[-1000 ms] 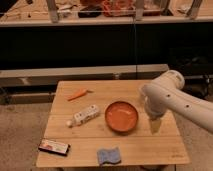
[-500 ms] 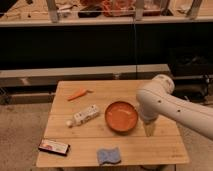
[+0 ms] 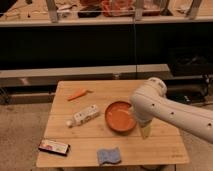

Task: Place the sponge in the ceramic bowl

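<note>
- One sponge (image 3: 109, 155) lies on the table (image 3: 165, 150) at six o'clock from the ceramic bowl (image 3: 120, 117) — not in it.
- The gripper (image 3: 145, 132) has slid left to the bowl's four o'clock, fingers apart, holding nothing.
- The sponge has not moved — the arm is getting nearer.

The arm (image 3: 172, 112) is white and runs from the lower right edge of the frame, slanting up-left to a rounded joint (image 3: 152, 89) just right of centre. There it bends straight down. The gripper (image 3: 145, 131) hangs below, pointing down, right of centre and a bit low. Its jaws look spread with nothing between them, I think, but the arm hides most of it.
</note>
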`<control>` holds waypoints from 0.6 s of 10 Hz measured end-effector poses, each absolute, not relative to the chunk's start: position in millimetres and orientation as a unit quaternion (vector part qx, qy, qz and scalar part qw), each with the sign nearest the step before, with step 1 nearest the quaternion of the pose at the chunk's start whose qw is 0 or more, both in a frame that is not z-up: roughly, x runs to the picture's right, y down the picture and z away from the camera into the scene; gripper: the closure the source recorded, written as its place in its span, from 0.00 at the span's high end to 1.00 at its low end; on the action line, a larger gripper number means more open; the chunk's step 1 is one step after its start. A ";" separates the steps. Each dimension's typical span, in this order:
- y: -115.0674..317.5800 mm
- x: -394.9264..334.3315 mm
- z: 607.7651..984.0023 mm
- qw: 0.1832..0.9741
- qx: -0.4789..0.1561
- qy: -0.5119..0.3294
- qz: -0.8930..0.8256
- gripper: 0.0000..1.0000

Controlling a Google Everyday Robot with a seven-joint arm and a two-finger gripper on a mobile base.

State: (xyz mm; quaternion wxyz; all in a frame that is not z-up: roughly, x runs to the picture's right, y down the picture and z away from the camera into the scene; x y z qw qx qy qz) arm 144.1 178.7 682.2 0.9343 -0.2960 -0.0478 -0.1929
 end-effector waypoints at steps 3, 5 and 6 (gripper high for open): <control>186.0 124.3 685.6 0.924 -0.294 -0.069 -0.233 0.80; 192.5 118.4 688.0 0.920 -0.291 -0.079 -0.251 0.80; 196.3 110.1 689.2 0.918 -0.289 -0.085 -0.259 0.80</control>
